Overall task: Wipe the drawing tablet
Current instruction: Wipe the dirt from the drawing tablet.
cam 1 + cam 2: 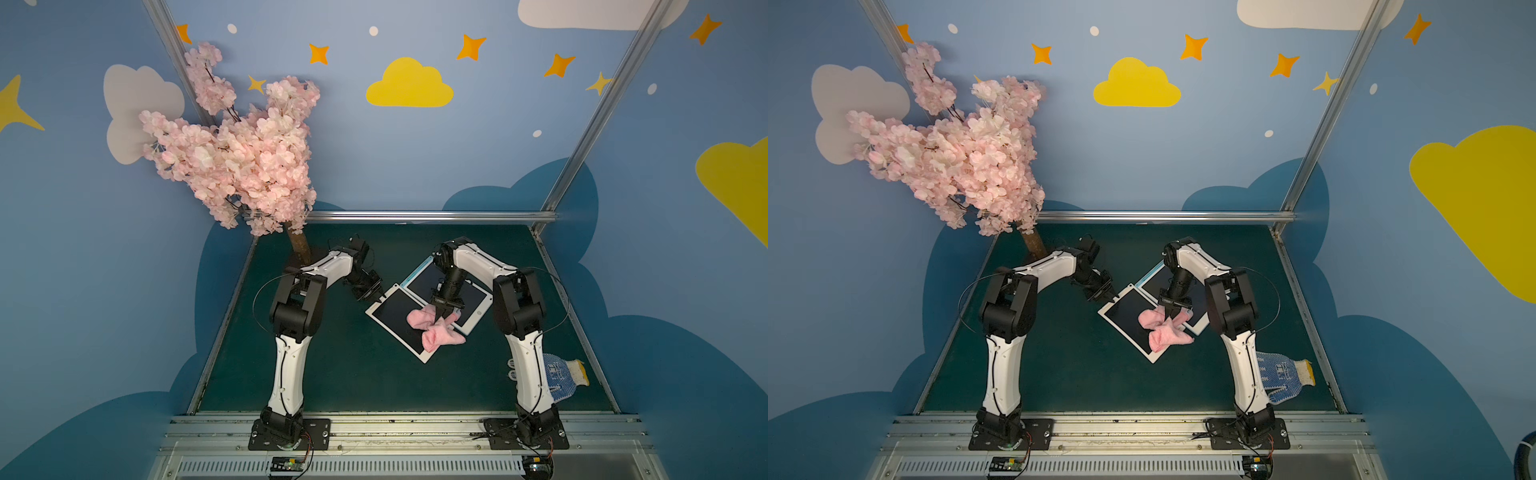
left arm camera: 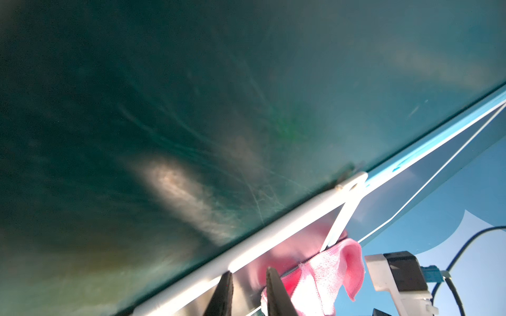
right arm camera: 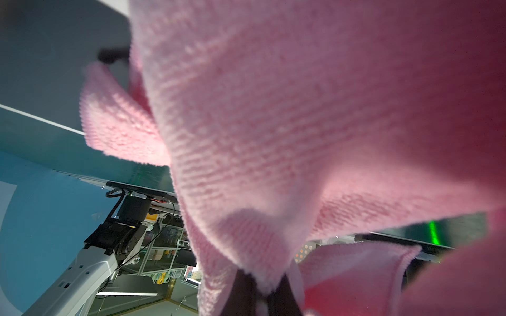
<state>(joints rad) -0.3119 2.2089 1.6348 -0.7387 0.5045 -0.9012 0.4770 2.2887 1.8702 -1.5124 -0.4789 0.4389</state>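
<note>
Pink cloth (image 3: 273, 123) bunched against the right wrist camera, pinched tight by the right gripper (image 1: 441, 319), lying on the white-framed drawing tablet (image 1: 392, 313) mid-table, left gripper (image 1: 379, 297) at its far-left corner, jaws narrowly apart, grip unclear

A: Both top views are well lit, and the silver aluminium frame posts (image 1: 604, 104) lean outward towards the edges.
B: The wrist views show glare streaking the dark green table (image 2: 137, 82) and the fluffy pink cloth (image 3: 273, 109) blurred close up.

Right gripper (image 1: 441, 318) clenched — left gripper (image 1: 379, 297) ajar
</note>
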